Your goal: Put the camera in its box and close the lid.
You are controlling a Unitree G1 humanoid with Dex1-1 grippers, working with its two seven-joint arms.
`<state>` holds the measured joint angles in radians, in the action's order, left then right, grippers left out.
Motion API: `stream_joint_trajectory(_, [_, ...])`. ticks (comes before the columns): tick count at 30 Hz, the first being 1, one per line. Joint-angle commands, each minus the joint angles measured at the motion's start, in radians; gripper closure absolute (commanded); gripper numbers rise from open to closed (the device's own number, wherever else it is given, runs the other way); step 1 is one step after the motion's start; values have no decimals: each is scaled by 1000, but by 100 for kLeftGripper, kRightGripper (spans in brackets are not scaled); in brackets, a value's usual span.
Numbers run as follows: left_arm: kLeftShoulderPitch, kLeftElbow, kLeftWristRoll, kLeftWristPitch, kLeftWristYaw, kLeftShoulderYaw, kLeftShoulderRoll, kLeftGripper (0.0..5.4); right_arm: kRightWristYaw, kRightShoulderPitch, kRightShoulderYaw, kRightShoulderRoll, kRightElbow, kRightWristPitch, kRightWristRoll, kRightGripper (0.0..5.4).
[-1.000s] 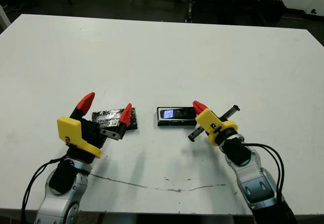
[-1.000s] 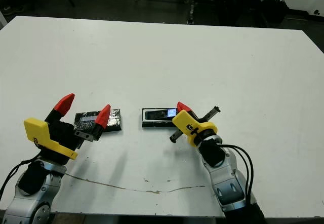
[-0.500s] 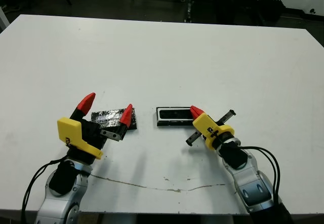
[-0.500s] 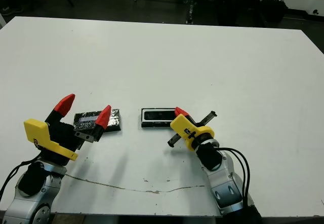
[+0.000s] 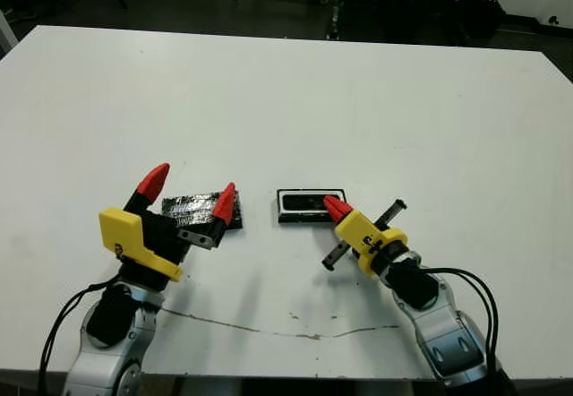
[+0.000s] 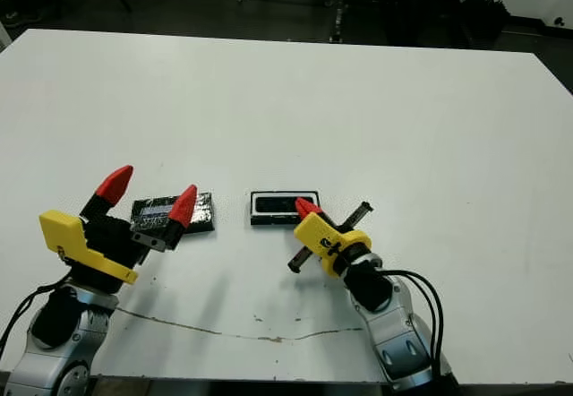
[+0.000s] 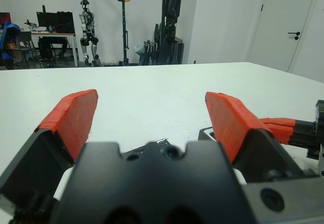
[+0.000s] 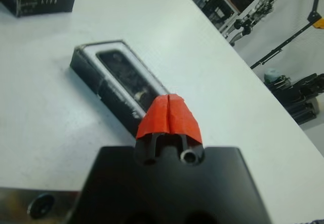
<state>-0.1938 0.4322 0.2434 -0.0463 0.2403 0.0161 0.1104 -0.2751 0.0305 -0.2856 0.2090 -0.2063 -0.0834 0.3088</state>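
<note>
White table (image 5: 358, 100), closed empty right hand (image 8: 168, 116)

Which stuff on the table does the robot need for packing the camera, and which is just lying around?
For the job:
the camera, lying inside the box
the lid
the left gripper, open
the right gripper, shut on nothing

Just lying about:
nothing else on the white table

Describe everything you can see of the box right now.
The box is a small shallow oblong tray with black walls and a pale inner rim, lying flat and open on the white table near its middle. A dark object, likely the camera, sits inside it. The lid lies apart, to its left. The right end effector, fingers shut, hovers at its right end; contact cannot be told.
</note>
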Motion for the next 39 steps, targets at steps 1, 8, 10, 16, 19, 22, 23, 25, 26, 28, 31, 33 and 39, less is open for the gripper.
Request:
stream_joint_trajectory(1, [1,-3,-10,7,12,-20,29,0,29,-45,87,28,-87,88,-57,538])
stream_joint_trajectory(8, [88,-37,-7,36,121,-94,164,0,-87,-155,293,37,-277,44,-457,538])
stream_joint_trajectory(10, [125,-42,16,-2,175,-122,233,0,-122,-192,343,58,-306,6,-563,538])
stream_joint_trajectory(16, [278,-113,48,-100,435,-156,520,0,-176,-310,444,107,-369,-80,-740,538])
stream_joint_trajectory(19, [396,-239,72,-99,589,-131,605,0,-192,-343,466,108,-362,-83,-791,538])
stream_joint_trajectory(22, [506,-367,85,-97,739,-86,654,0,-179,-359,472,109,-371,-102,-810,538])
stream_joint_trajectory(23, [546,-410,89,-97,799,-66,666,0,-177,-362,472,108,-371,-100,-811,538])
stream_joint_trajectory(25, [642,-515,93,-95,944,-8,681,0,-180,-363,474,105,-365,-88,-807,538])
stream_joint_trajectory(26, [689,-567,98,-113,1012,21,680,0,-180,-363,474,104,-363,-85,-806,538])
stream_joint_trajectory(28, [761,-681,108,-118,1128,63,654,0,-177,-364,476,105,-364,-90,-803,538])
stream_joint_trajectory(31, [818,-761,96,-120,1206,107,620,0,-168,-360,473,105,-365,-98,-797,538])
stream_joint_trajectory(33, [830,-778,93,-136,1224,119,608,0,-161,-356,469,103,-365,-106,-799,538])
stream_joint_trajectory(39, [831,-800,75,-165,1223,133,582,0,-157,-353,468,103,-356,-92,-790,538])
